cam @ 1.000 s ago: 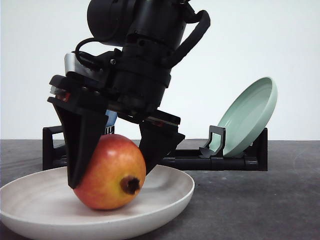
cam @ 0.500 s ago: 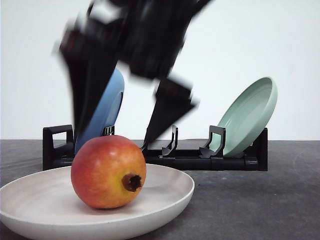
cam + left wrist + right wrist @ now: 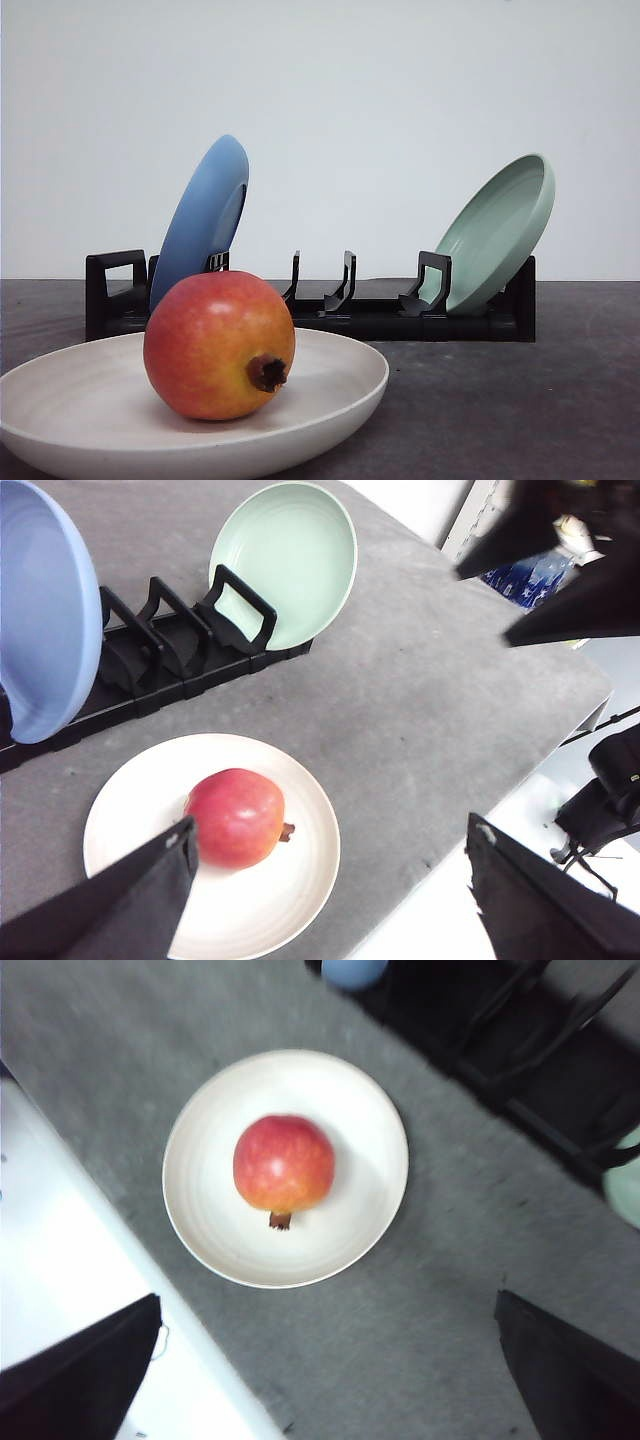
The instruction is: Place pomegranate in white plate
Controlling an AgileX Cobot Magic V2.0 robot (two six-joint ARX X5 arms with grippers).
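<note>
The grey table [image 3: 520,400] carries everything here, with a black dish rack [image 3: 380,318] standing across its far side. In the rack a blue plate [image 3: 205,215] leans at the left end and a pale green plate [image 3: 500,230] leans at the right end, with bare slots between them.

Nearer the front camera sits the white plate [image 3: 340,385] — flat on the table, well apart from the rack. The pomegranate [image 3: 218,345] rests inside it, a little off the centre, red-orange with yellowish patches, its dark crown stub pointing sideways toward the front camera.

From the left wrist view, the left gripper [image 3: 330,880] hangs high above the table with its two dark fingers spread wide and nothing between them; the pomegranate [image 3: 236,817] lies just beside one fingertip in the picture, untouched. From the right wrist view, the right gripper [image 3: 330,1360] is likewise wide apart and empty — well above the white plate [image 3: 200,1210] and the fruit [image 3: 283,1163] in it.
</note>
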